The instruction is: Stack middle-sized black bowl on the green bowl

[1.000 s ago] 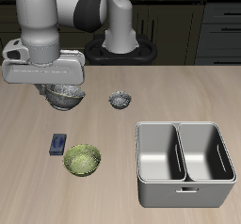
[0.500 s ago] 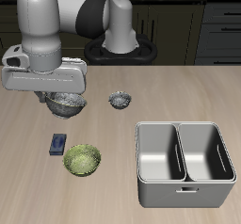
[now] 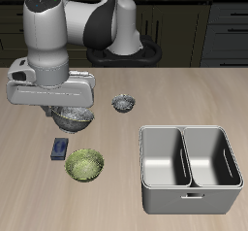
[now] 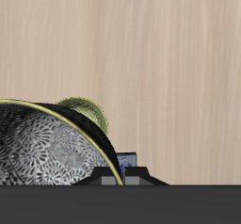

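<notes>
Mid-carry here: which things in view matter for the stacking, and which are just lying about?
Matter for the job:
- middle-sized black bowl, carried under the gripper
- green bowl, on the table near its front edge

Just lying about:
- small dark bowl
- small blue box, beside the green bowl
- grey two-compartment bin

Counting what is showing on and over the wooden table (image 3: 184, 94).

Three bowls are showing: two dark speckled bowls, one (image 3: 73, 117) held under the arm's head and a smaller one (image 3: 123, 103) lying farther back on the table, plus one green bowl (image 3: 84, 164) lying nearer the front edge. One small blue block (image 3: 59, 148) is lying beside the green bowl. One grey metal bin (image 3: 190, 167) is standing there, showing two compartments. One robot arm (image 3: 53, 50) is reaching over it all.
</notes>
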Controlling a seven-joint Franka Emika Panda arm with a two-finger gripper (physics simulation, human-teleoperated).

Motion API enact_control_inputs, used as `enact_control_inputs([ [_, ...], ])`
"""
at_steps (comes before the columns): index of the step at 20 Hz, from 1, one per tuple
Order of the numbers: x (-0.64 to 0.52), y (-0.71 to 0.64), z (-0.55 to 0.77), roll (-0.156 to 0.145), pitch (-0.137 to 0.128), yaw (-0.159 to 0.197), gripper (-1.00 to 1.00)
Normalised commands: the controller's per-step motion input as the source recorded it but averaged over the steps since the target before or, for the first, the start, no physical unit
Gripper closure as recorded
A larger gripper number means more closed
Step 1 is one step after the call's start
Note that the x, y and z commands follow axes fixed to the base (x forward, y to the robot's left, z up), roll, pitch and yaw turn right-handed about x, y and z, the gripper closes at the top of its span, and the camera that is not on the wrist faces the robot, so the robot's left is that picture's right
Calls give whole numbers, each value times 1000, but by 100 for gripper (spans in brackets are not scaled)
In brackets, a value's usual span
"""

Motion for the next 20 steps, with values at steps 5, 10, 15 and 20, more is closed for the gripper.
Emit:
enact_control_inputs([
  [5, 73, 121, -238, 7, 24, 5, 100],
  [10, 45, 60, -339, 1, 40, 4, 100],
  [15, 45, 28, -362, -3, 35, 5, 100],
  [20, 45, 36, -314, -2, 30, 6, 100],
])
